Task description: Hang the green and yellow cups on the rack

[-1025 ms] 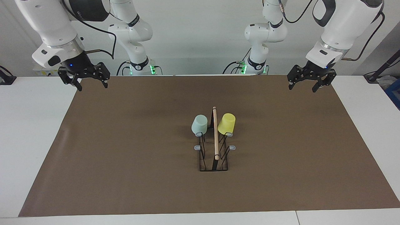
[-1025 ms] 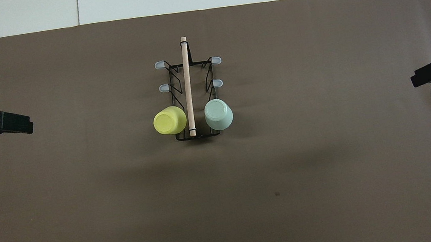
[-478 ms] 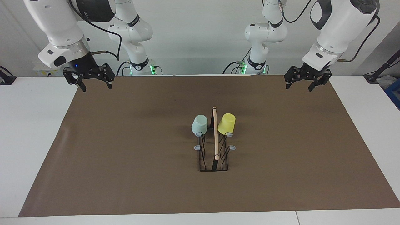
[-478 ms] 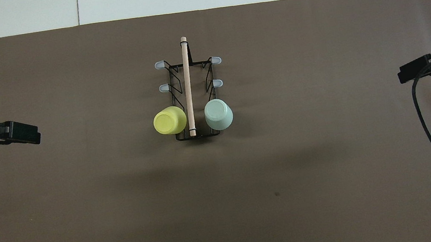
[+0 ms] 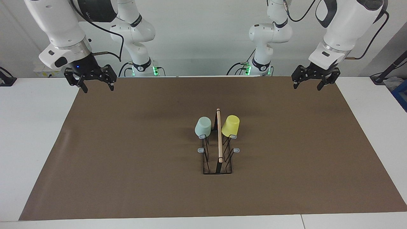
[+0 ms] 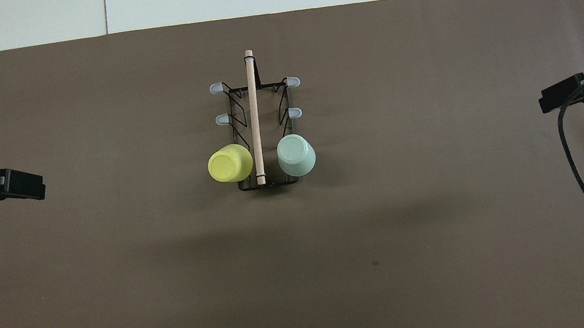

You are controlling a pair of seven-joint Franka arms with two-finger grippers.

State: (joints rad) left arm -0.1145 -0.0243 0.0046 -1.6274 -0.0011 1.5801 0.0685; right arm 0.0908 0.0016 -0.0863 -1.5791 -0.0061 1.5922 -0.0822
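Left gripper and right gripper raised over the mat's side edges — jaws wide, empty.

Left hand has edged toward its table end; right hand shifted slightly sideways.

Both arms are raised, each at its own end of the table. The left gripper points down with its fingers spread apart and holds nothing. The right gripper also points down, fingers apart and empty.
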